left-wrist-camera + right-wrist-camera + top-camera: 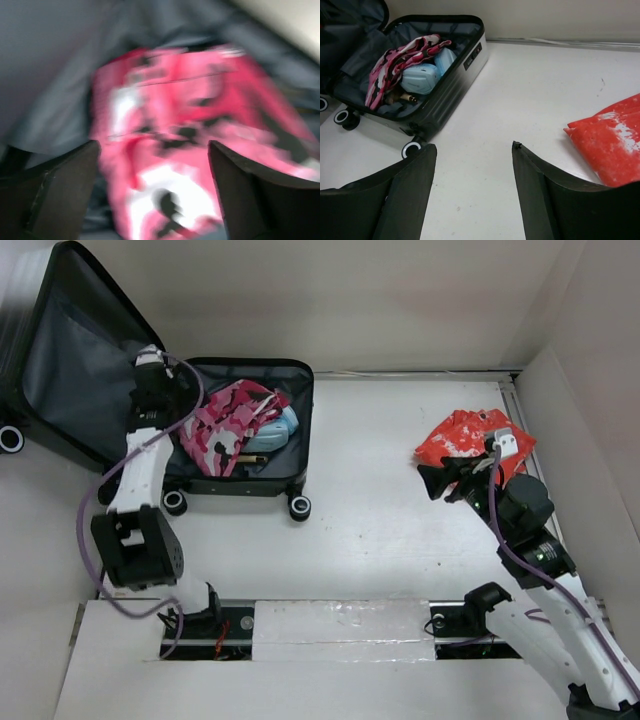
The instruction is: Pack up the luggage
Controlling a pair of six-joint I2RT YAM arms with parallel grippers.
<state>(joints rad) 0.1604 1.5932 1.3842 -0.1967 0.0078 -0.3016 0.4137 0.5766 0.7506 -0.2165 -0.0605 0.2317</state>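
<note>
The luggage point(235, 486) lies open on the table point(380, 530), in the far left part of the overhead view. Its lid point(75, 355) is tipped back and up to the left, showing dark grey lining. Its base lies flat to the right of the lid, with black-and-white wheels point(299, 507) sticking out from its near side.

The base holds a crumpled pink, white and black patterned cloth point(225, 425). This is draped across the middle of the compartment and over the things under it. Just beside the cloth, toward the luggage's right wall, lie light-blue rounded items point(420, 79). A small brownish thing point(402, 97) sits low at the compartment's near side, too small to identify. The lid holds nothing that can be seen.

The left gripper point(152, 150) hangs over the luggage's hinge side, at the left edge of the base. Its jaws are spread wide and released. Its wrist view is blurred, with the pink cloth filling the gap beyond the fingers point(65, 190). Whether they touch the fabric cannot be told.

A red plastic bag point(470, 440) with white markings lies on the table well to the right of the luggage, outside it. The right gripper point(474, 147) sits just beside that bag on the side facing the luggage. Its jaws are parted with only bare table between them, gripping nothing.
</note>
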